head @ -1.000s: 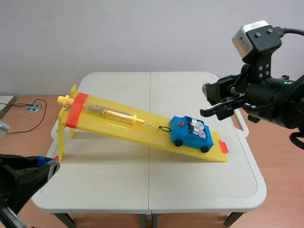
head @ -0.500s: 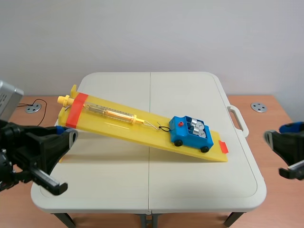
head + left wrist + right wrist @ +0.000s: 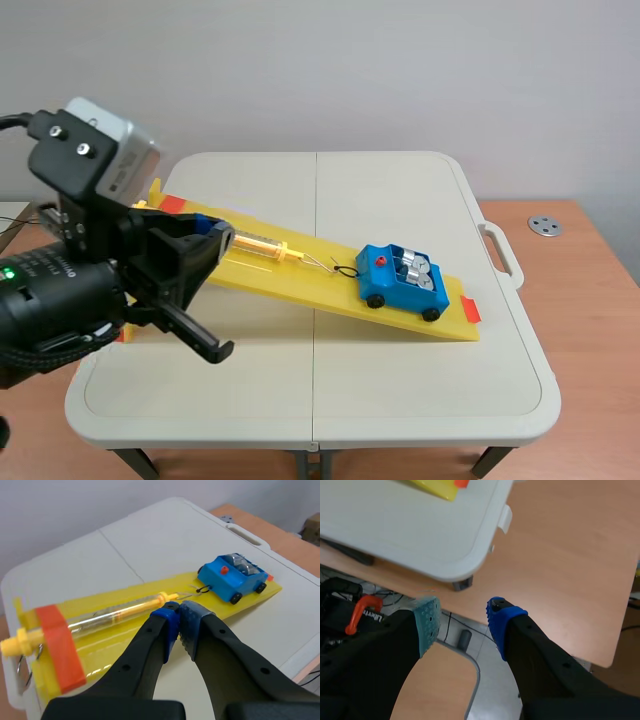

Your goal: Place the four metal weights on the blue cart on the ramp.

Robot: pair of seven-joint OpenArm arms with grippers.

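Observation:
The blue cart [image 3: 402,282] sits near the low end of the yellow ramp [image 3: 300,285], with round metal weights [image 3: 418,266] in its bed. The left wrist view shows the cart [image 3: 232,575], the weights [image 3: 239,564] and the ramp [image 3: 115,640] ahead of my left gripper [image 3: 179,617], which is shut on nothing. In the scene view my left gripper [image 3: 222,238] hangs raised over the ramp's upper half. My right gripper [image 3: 462,617] is open and holds nothing, off the table's corner [image 3: 445,555] over a wooden surface; it is out of the scene view.
A clear spring scale tube [image 3: 255,243] lies along the ramp and is hooked to the cart by a wire; it also shows as the tube [image 3: 117,614]. Orange tape [image 3: 59,647] crosses the ramp's high end. The table's handle [image 3: 502,250] is at the right.
The right arm dropped away from beside the cart and left the scene view. The left arm rose from the lower left corner to above the ramp's upper part. The cart stayed put.

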